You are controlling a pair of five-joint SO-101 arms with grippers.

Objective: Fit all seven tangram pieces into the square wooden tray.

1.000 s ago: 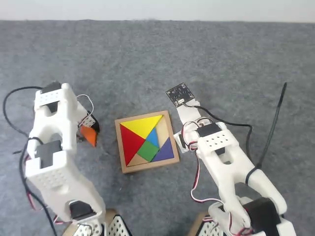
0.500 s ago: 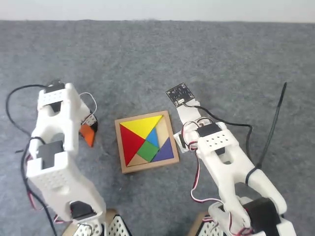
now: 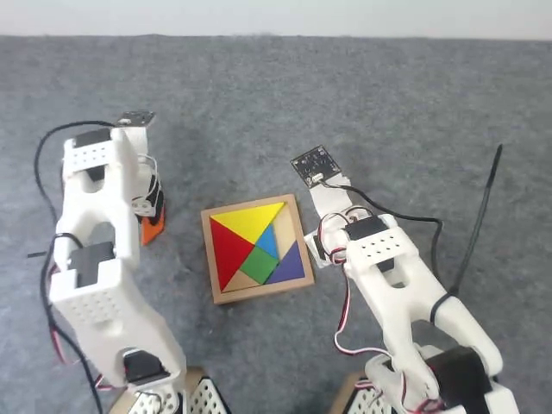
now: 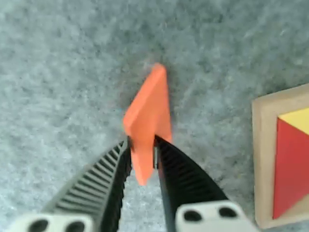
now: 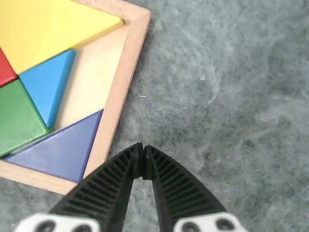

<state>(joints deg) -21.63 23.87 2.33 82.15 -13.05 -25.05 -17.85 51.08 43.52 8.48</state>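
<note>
the left end effector [image 4: 142,153] is clamped on the orange tangram piece [image 4: 148,104], held edgewise. i'd lay it flat over a gap in the wooden tray [image 4: 263,145] before releasing. the right end effector [image 5: 144,162] is pinched together, empty.

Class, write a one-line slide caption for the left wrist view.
Left gripper shut on the orange tangram piece over the grey mat, with the wooden tray alongside.

A grey, felt-like mat [image 3: 259,95] covered the table, mottled and slightly fuzzy, with a pale fleck or two of lint. Along its far edge ran a pale strip of wall [image 3: 276,15] — plain and unmarked.
</note>
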